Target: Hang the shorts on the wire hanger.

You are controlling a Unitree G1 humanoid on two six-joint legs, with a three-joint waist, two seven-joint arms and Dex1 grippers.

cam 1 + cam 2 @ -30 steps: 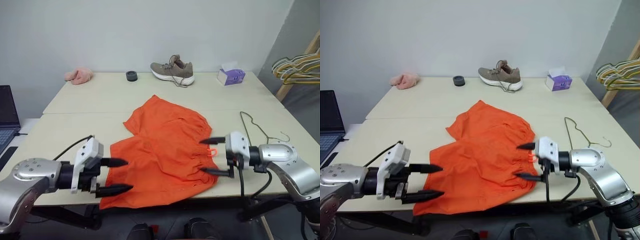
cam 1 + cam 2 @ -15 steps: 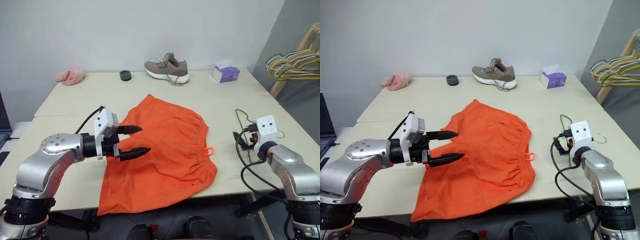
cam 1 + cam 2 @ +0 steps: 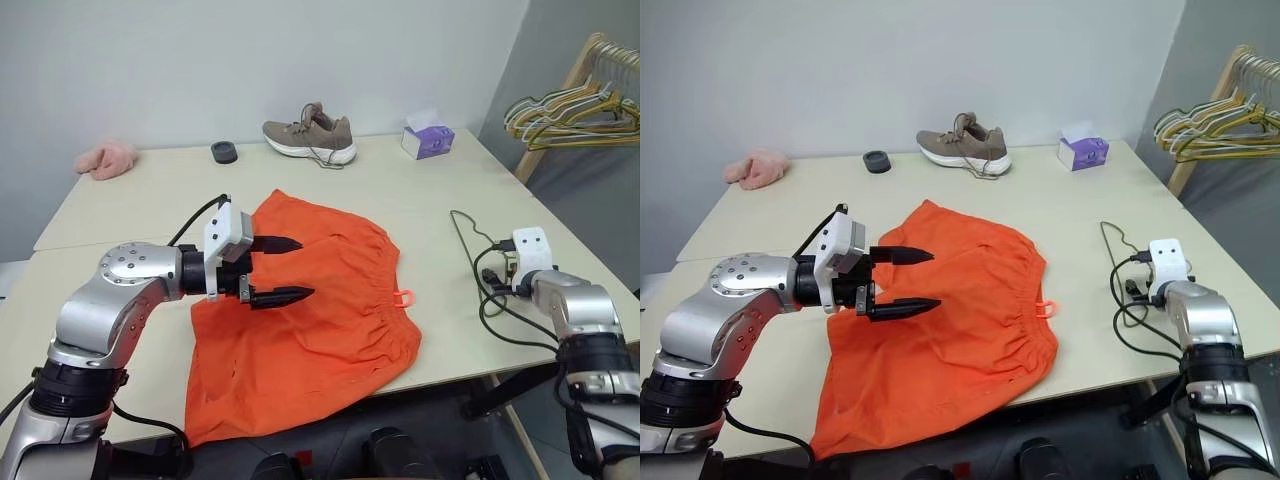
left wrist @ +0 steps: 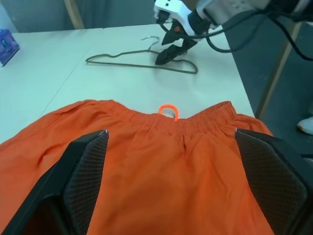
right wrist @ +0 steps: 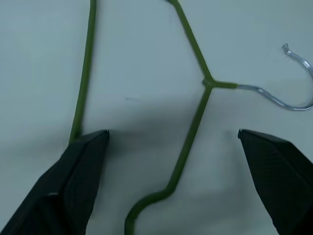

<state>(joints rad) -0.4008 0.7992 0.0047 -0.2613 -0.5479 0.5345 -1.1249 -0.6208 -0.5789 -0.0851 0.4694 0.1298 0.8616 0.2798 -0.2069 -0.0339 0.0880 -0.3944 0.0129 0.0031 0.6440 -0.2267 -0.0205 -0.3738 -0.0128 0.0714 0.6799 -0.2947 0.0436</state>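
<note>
Your bright orange shorts (image 3: 300, 320) lie spread flat on the pale table (image 3: 130, 200), front edge draping over its near side, gathered waistband and small drawstring loop (image 3: 403, 297) toward your right. Your left gripper (image 3: 283, 268) hovers spread wide over them, holding nothing. The thin green-grey wire hanger (image 5: 195, 98) lies flat just beneath your right gripper (image 4: 168, 51), fingers also spread wide.
</note>
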